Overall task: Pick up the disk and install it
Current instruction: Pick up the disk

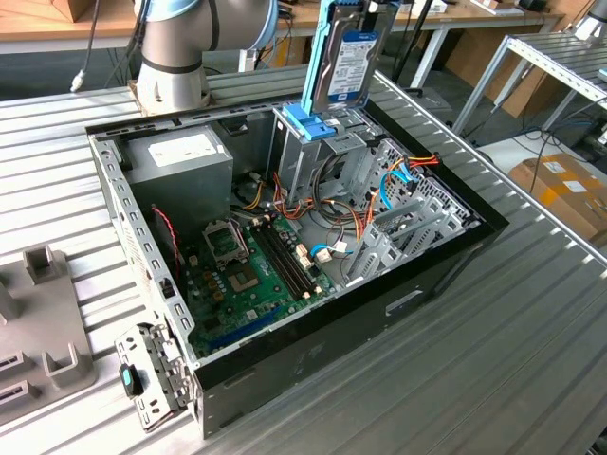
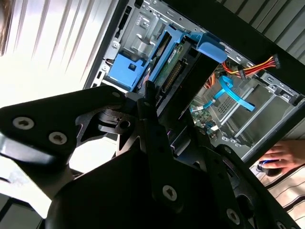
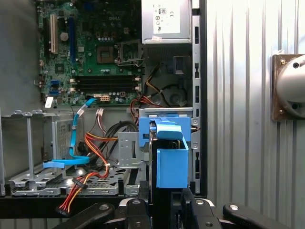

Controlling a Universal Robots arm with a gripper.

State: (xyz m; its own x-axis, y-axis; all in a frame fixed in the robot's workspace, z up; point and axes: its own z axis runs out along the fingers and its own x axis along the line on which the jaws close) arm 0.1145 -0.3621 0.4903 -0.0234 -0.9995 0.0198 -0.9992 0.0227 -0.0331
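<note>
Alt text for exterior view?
A disk in blue rails stands upright over the drive bay of an open computer case, its lower end at a blue bracket. The case lies on a slatted metal table, the arm's base behind it.

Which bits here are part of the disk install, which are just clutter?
Job: disk, gripper clamped on it, blue-topped drive cage below, open computer case.
Lying about: grey blocks, cardboard box, a hand beside the case.
</note>
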